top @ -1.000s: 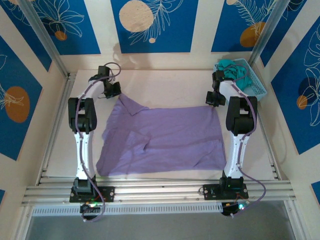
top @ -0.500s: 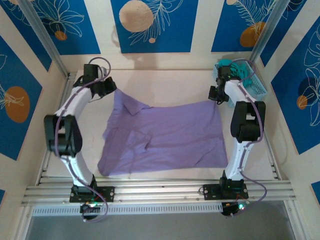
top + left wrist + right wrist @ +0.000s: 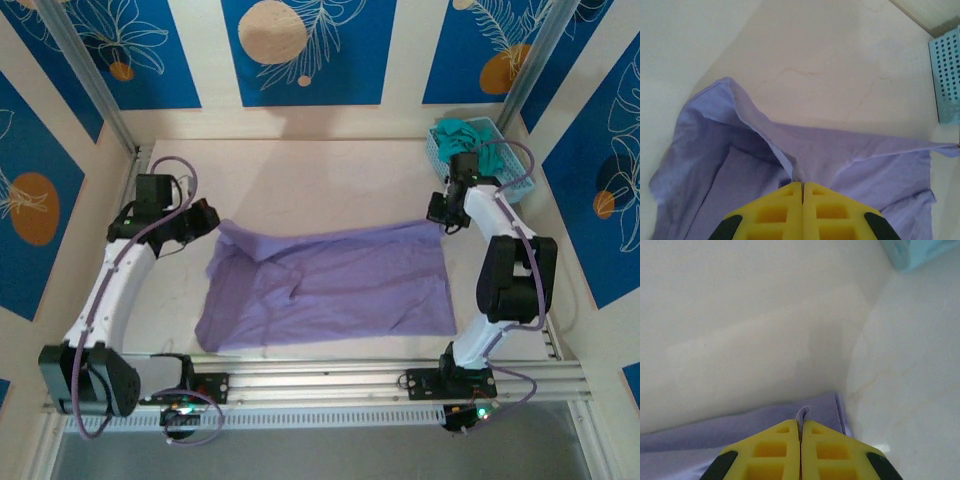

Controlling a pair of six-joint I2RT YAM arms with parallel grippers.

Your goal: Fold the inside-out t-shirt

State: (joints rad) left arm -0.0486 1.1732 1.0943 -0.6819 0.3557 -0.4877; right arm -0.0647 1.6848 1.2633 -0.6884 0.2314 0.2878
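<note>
Top external: soft lavender fabric t-shirt [image 3: 330,285] clamped at 10 o'clock by left gripper [image 3: 211,222], 2 o'clock by right gripper [image 3: 439,222]; likely light and floppy, best held by corners.

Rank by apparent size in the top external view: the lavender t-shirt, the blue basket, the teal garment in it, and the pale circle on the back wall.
1. the lavender t-shirt, clearly largest
2. the blue basket and the pale circle: they look about alike, so left unranked
3. the teal garment, smallest
</note>
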